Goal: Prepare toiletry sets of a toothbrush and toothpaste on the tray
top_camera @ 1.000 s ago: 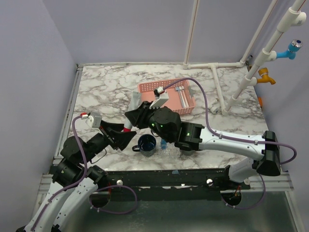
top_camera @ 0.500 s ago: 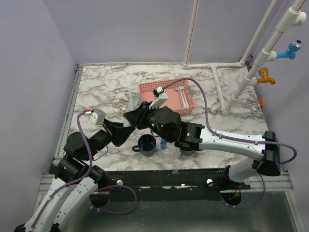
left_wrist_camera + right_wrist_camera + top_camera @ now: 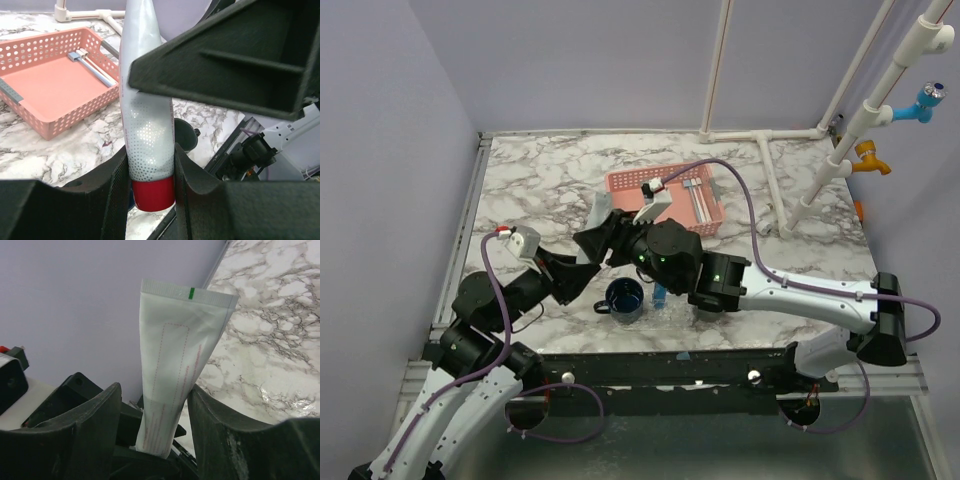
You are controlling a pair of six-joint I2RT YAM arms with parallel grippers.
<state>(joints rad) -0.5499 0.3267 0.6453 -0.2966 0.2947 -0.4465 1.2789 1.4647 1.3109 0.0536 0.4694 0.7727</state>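
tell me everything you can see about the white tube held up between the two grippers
The white tube is soft-looking plastic with a fine dotted pattern and faint red print, a red cap at one end and a flat crimped end with a small green mark at the other. It is held in the air. The left gripper clamps it beside the cap; its crimped half stands between the fingers of the right gripper, whether squeezed is unclear.

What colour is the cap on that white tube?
Red; the cap shows best in the left wrist view.
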